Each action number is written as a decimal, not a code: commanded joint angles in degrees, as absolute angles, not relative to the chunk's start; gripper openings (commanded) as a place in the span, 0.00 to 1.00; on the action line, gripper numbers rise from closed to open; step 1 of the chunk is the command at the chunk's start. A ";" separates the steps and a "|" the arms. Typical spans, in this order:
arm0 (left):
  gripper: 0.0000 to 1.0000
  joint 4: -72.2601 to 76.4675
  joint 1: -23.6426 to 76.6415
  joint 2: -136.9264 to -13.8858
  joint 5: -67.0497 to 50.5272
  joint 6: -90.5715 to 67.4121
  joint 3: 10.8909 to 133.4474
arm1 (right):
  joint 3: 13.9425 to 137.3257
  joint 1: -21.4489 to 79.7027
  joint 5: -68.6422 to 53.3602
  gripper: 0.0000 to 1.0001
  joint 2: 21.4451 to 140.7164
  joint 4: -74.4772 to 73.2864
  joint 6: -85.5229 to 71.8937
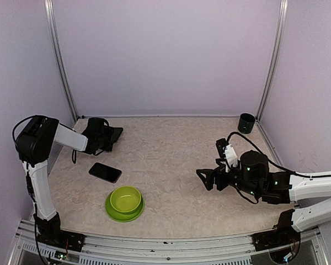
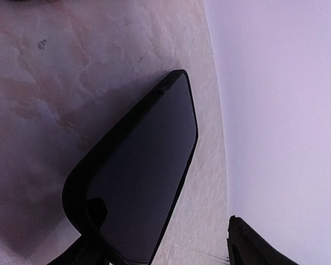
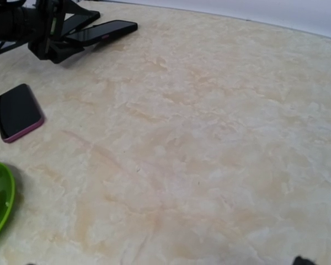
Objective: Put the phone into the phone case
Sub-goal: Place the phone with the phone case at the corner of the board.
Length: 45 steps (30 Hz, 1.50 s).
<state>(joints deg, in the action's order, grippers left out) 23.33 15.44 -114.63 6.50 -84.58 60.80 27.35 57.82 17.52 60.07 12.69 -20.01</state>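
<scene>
Clearly, from above, my left gripper (image 1: 106,139) stands with jaws apart at the black slab I take for the phone case (image 1: 116,133), far left. The phone (image 1: 105,172) lies flat near the green bowl (image 1: 124,203). My right gripper (image 1: 207,179) is wide apart, holding nothing.

Left wrist: one finger (image 2: 88,245) touches the case. Closing off-centre could flip it.

Right wrist: the phone's pink edge shows. No writing is readable.

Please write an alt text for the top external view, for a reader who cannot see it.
Left end effector sits at a black slab back-left; a second dark slab, green bowl and open right end effector are nearer.
</scene>
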 commanded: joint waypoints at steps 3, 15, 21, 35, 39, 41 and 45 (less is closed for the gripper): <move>0.71 22.72 14.46 -114.81 5.28 -82.75 63.37 | 26.64 57.39 17.41 0.99 58.55 13.02 -20.55; 0.71 21.38 13.52 -120.84 2.00 -80.50 71.01 | 26.83 57.35 17.59 0.99 58.81 12.84 -20.16; 0.72 22.24 13.69 -120.31 0.70 -81.00 69.43 | 27.11 57.38 17.58 0.99 60.05 13.31 -20.04; 0.88 22.79 13.95 -113.02 -1.54 -82.00 61.59 | 28.77 57.39 16.92 0.99 62.36 13.83 -19.06; 0.88 24.71 13.98 -111.13 -2.46 -82.22 60.07 | 29.39 57.39 16.78 0.98 62.71 13.23 -19.07; 0.89 25.09 14.05 -109.98 -2.96 -81.83 59.78 | 29.64 57.39 17.31 0.99 62.62 12.64 -19.01; 0.90 24.89 14.21 -106.77 -3.08 -80.48 58.82 | 30.12 57.39 18.04 0.99 62.32 11.52 -19.20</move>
